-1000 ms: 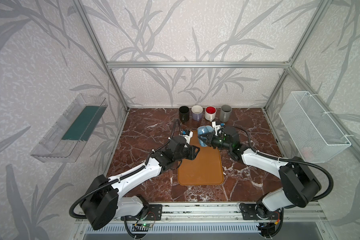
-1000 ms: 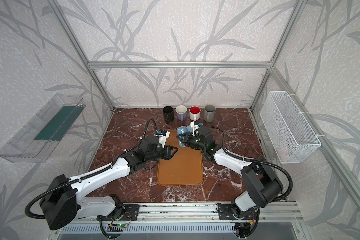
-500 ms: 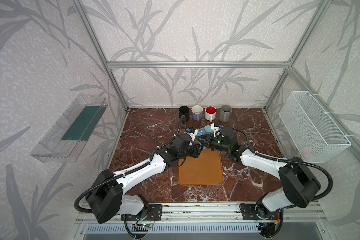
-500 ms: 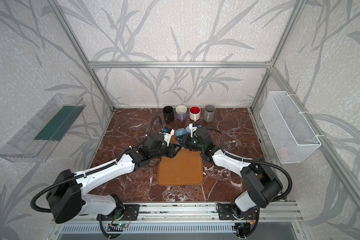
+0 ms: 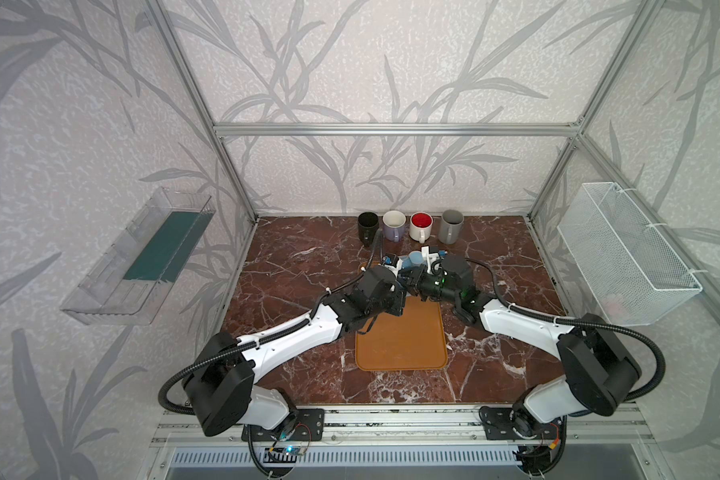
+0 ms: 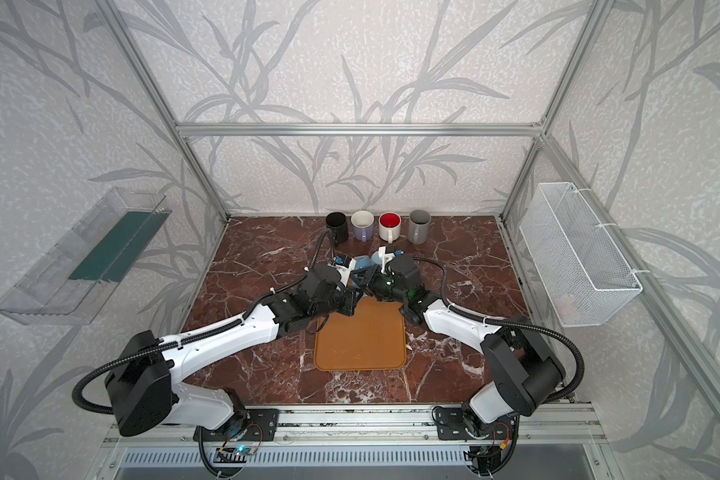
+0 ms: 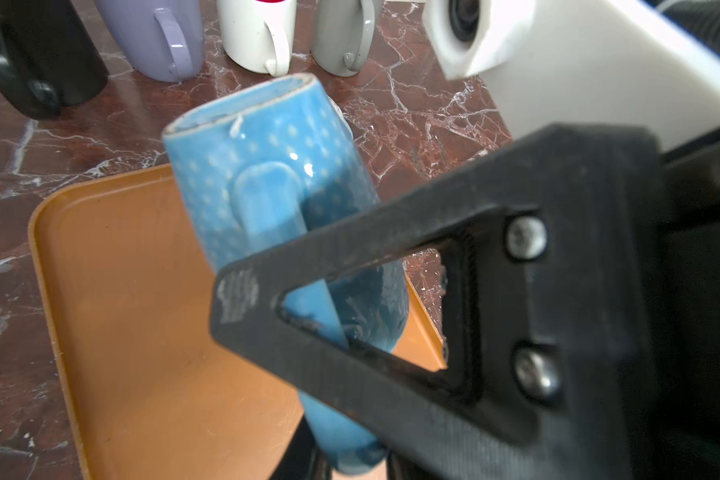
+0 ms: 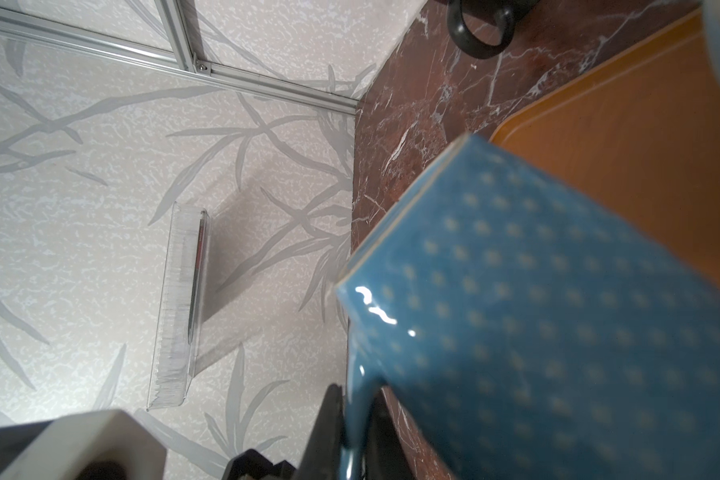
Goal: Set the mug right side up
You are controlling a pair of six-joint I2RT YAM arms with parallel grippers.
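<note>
Both top views: blue mug [image 5: 413,259] aloft over the orange tray's [image 5: 400,345] far edge, between left gripper [image 5: 400,287] and right gripper [image 5: 416,282], largely hidden.
Left wrist: mug's axis runs near–far, base far, mouth towards left gripper; closure unreadable.
Right wrist: right gripper clamped tight on the handle [image 8: 352,415] — unseen from above.

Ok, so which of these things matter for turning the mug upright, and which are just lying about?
In the job: blue mug; tray, its likely landing spot.
Lying about: black mug, lilac mug, white mug, grey mug, wall shelf, wire basket.
</note>
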